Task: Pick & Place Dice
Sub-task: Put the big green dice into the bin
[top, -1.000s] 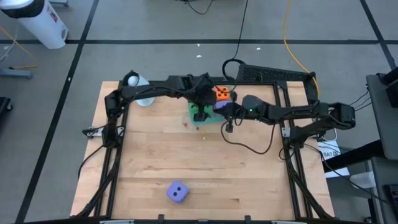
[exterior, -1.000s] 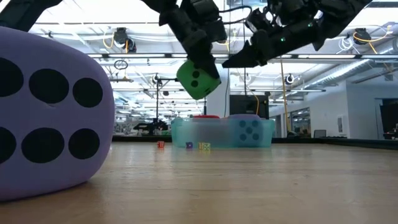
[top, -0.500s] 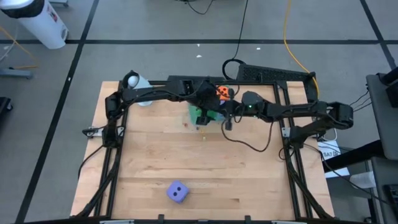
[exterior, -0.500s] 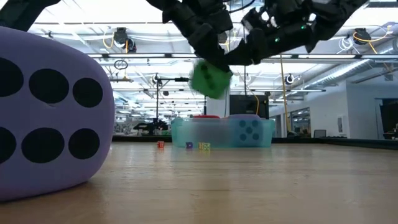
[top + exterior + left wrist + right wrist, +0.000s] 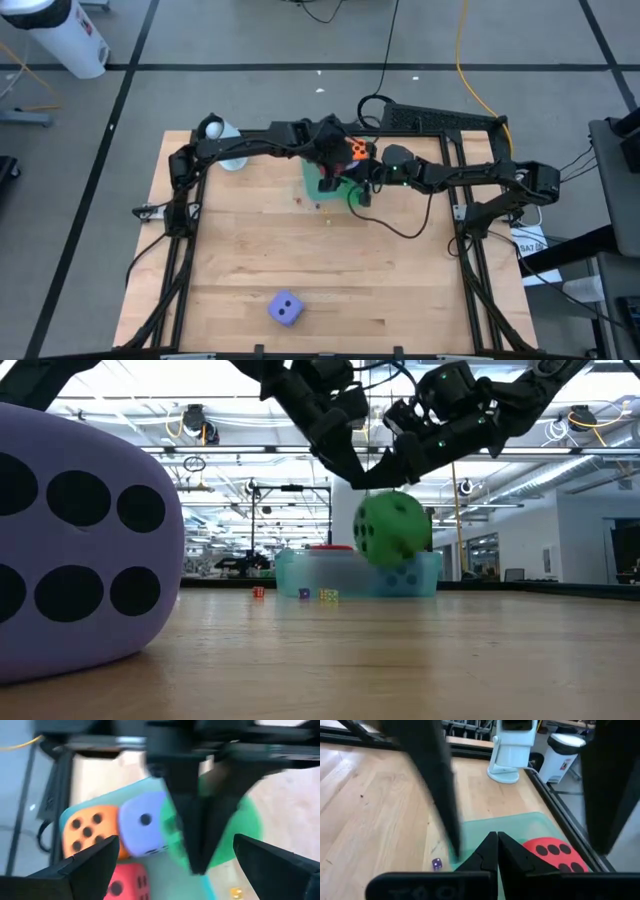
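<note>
Over the tray (image 5: 318, 186), blurred green die (image 5: 392, 530) loose under spread left claw (image 5: 335, 168); right claw (image 5: 362, 192) clenched empty.

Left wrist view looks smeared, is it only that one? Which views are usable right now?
Left wrist view: motion blur across the right gripper and the green die; orange die readable. Low view: green die slightly smeared, near purple die soft and oversized. Right wrist view: left arm's fingers streaked, red die sharp. High view: clean.

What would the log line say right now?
left gripper open over tray | right gripper shut | green die loose below them | purple die on table
</note>
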### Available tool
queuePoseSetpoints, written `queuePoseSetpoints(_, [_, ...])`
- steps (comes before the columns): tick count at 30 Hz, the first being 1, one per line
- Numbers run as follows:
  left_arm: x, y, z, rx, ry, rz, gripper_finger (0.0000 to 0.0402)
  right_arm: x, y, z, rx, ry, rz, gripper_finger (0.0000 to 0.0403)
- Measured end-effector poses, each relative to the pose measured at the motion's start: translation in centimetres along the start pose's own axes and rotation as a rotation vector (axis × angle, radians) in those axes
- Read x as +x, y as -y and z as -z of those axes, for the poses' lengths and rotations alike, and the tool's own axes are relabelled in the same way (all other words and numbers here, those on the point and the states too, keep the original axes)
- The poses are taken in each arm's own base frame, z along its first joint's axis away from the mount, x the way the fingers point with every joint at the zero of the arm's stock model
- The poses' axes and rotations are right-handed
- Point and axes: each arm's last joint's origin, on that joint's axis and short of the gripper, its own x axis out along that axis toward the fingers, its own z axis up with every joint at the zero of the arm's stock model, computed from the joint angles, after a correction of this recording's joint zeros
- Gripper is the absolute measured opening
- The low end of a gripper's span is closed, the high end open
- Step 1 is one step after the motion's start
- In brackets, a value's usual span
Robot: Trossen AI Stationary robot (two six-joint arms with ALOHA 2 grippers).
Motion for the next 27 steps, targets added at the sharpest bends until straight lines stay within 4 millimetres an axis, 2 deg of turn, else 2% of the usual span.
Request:
queuePoseSetpoints(4, [0.0,-0.3,0.3,-0.047,-0.042,-0.054,0.0399,0.0,0.2,0.3,0.008,-0.026,0.005,0.0001])
queuePoseSetpoints(9, [0.0,0.0,0.7,-0.065,-0.085,-0.023,0.0399,-0.1,1.0,1.6,0.021,-0.133,0.015,0.0001])
queuePoseSetpoints(12, [-0.1,0.5,1.1,-0.068,-0.133,0.009,0.0399,-0.6,1.0,1.2,0.043,-0.124,0.013,0.0000])
queuePoseSetpoints(18, [-1.6,1.7,2.0,-0.091,-0.263,0.070,0.0397,-3.5,-1.3,-0.9,0.011,-0.123,-0.068,0.0000])
queuePoseSetpoints(21, [-2.5,2.6,2.0,-0.110,-0.302,0.099,0.0381,-5.6,-2.6,-2.0,0.000,-0.136,-0.066,0.0001])
queuePoseSetpoints(24, [-2.9,3.5,1.8,-0.125,-0.319,0.101,0.0346,-7.7,-4.1,-2.2,-0.034,-0.211,-0.004,0.0014])
queuePoseSetpoints(27, [-3.2,4.4,1.8,-0.127,-0.336,0.050,0.0288,-9.9,-5.5,-2.3,-0.074,-0.265,0.028,0.0054])
